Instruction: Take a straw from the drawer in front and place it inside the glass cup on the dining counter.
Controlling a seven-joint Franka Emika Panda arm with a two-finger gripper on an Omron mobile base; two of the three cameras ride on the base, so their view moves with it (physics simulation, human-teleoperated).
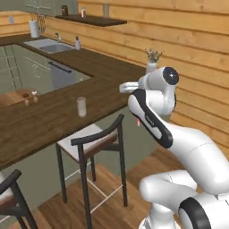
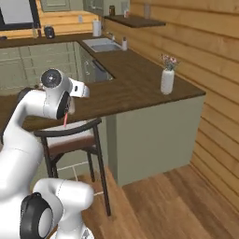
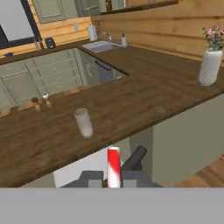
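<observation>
**Red-pink straw in our grip, short of the counter**

Red-pink and thin, the straw [image 3: 113, 166] stands upright between our two dark fingertips in the hand view, so our gripper [image 3: 113, 178] is clenched on it, with the fingers pressed to either side of its lower part. In the left base view a sliver of the straw [image 1: 138, 120] shows just beside the black-striped forearm, and in the right base view it [image 2: 65, 120] hangs below the wrist, in front of the chair back.

We hold it off the near edge of the dining counter [image 3: 144, 105], not over the slab itself. The glass cup [image 3: 83, 123] stands upright on the dark wood close to that near edge, a little left of the straw in the hand view and apart from it. From the left base camera the glass cup [image 1: 81, 107] sits near the edge above a black-framed chair [image 1: 96, 141] with a pale seat.

Farther out, a white vase [image 3: 209, 65] with small flowers stands near the counter's right end. Two small shakers [image 3: 41, 103] sit toward the far left edge. Beyond the counter's inner corner we see a sink [image 3: 99, 45] with its faucet, a dishwasher front [image 3: 103, 71], and sage-green cabinets [image 3: 41, 76]. Wooden plank walls [image 1: 197, 53] close the room to the right.
</observation>
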